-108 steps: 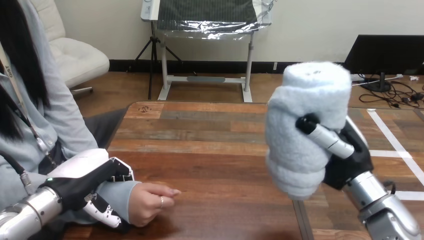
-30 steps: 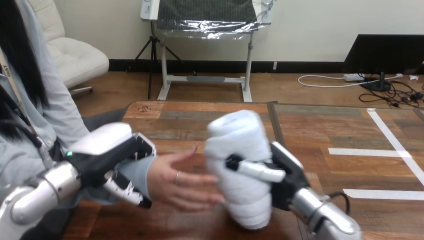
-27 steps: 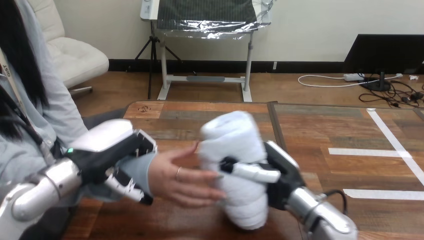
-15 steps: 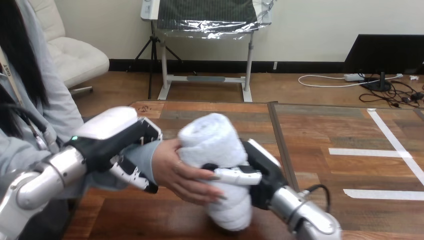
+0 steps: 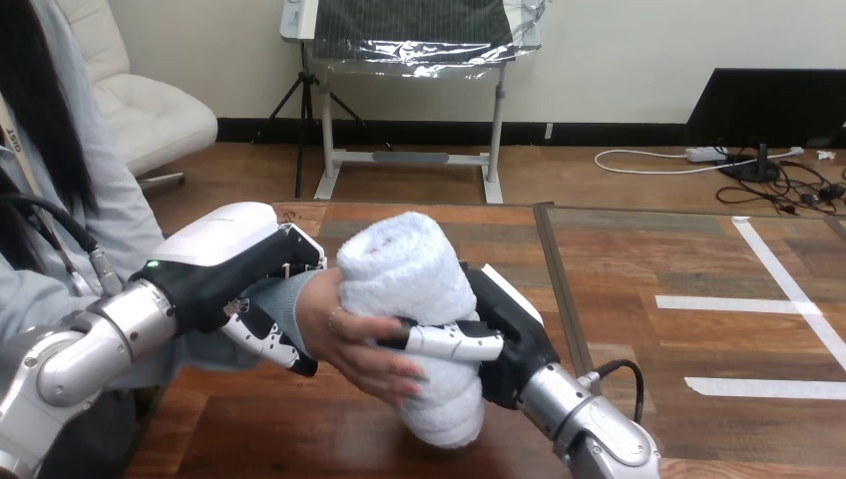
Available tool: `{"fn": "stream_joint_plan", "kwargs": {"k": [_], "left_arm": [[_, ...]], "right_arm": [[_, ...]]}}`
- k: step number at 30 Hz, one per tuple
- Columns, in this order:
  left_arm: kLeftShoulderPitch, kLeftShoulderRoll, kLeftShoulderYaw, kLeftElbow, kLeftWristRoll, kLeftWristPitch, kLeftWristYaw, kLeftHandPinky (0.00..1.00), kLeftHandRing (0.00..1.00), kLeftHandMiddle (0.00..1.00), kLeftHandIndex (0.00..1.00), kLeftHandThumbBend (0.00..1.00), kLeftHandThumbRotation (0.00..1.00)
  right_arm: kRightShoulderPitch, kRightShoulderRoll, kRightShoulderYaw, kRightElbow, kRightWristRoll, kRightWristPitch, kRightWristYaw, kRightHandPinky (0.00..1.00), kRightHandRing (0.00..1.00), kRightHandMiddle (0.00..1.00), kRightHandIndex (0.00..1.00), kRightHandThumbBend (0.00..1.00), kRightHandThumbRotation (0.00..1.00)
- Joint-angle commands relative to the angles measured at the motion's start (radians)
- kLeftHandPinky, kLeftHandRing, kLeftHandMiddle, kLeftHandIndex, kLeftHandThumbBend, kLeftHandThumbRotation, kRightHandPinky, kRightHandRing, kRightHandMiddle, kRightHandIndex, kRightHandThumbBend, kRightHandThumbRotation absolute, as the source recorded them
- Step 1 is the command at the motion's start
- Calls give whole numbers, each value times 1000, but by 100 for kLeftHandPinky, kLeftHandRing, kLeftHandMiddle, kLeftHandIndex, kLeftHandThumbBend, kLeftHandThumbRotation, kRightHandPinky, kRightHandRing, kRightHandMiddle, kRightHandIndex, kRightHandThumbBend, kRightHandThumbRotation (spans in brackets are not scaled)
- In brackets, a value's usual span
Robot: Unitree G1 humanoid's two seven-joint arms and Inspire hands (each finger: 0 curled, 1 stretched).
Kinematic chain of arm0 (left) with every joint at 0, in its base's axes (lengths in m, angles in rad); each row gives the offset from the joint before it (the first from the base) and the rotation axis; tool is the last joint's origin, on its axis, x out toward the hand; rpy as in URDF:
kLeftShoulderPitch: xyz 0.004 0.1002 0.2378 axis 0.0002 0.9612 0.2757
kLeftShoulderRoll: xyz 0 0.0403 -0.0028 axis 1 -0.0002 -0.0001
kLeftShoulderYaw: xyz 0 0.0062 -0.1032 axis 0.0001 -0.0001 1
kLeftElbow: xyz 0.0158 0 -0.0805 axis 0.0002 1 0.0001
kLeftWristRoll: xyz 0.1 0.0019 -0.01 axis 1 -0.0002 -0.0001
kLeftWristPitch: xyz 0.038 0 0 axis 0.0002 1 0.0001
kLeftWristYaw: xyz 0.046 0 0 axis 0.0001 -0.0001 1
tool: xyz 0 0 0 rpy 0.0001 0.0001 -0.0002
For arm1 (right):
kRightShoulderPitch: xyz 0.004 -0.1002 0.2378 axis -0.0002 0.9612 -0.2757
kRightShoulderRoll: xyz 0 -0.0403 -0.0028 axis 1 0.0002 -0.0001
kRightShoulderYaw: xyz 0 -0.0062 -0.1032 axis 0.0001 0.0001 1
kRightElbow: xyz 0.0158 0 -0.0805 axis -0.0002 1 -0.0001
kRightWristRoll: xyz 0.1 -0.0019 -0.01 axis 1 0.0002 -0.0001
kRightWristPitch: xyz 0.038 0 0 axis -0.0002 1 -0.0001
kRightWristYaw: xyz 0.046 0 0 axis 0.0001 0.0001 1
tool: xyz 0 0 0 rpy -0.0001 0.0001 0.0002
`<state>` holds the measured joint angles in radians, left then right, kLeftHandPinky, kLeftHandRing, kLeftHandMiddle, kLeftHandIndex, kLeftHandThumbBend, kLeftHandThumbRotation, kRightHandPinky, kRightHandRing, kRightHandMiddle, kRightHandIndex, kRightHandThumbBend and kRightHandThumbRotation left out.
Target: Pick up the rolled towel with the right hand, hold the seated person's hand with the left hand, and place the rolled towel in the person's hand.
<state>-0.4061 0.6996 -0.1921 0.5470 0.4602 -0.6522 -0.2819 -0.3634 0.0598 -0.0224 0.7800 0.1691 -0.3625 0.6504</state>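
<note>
Centre of the frame: the right hand's fingers (image 5: 451, 342) lie curled across the front of the rolled towel (image 5: 404, 274), one black-and-white finger running sideways over the cloth. I read this as a firm grasp on the towel. Behind the fingers, the black palm of the right hand (image 5: 504, 329) presses against the towel's right flank. Its silver forearm (image 5: 589, 434) leaves toward the lower right corner.

The rolled towel is pale and thick and stands tilted, its upper end leaning toward the upper left and its lower end toward the bottom of the frame. I cannot tell whether that lower end touches the bench (image 5: 638, 269).

Left of centre, the person's hand (image 5: 349, 339) lies against the towel's left side, its fingers wrapped over the lower front of the cloth just below the robot's finger. Both the right hand and the person's hand are on the towel.

Further left, the left hand's fingers (image 5: 261, 340) curl under the sleeved person's wrist (image 5: 282, 299), and the body of the left hand (image 5: 214, 284) sits over it, so I take the wrist as clasped. The left forearm (image 5: 85, 349) runs down to the lower left corner.
</note>
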Motion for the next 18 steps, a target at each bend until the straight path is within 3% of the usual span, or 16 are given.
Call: {"fn": "stream_joint_plan", "kwargs": {"k": [1, 18], "left_arm": [[-153, -35, 29, -22, -49, -18, 17, 24, 29, 36, 36, 78, 0], [-163, -58, 21, -3, -43, -16, 24, 24, 30, 37, 37, 78, 0]], "right_arm": [[-49, 69, 74, -105, -30, -32, -10, 17, 23, 32, 36, 70, 0], [-9, 79, 119, -227, -52, -9, -66, 16, 22, 32, 35, 71, 0]]}}
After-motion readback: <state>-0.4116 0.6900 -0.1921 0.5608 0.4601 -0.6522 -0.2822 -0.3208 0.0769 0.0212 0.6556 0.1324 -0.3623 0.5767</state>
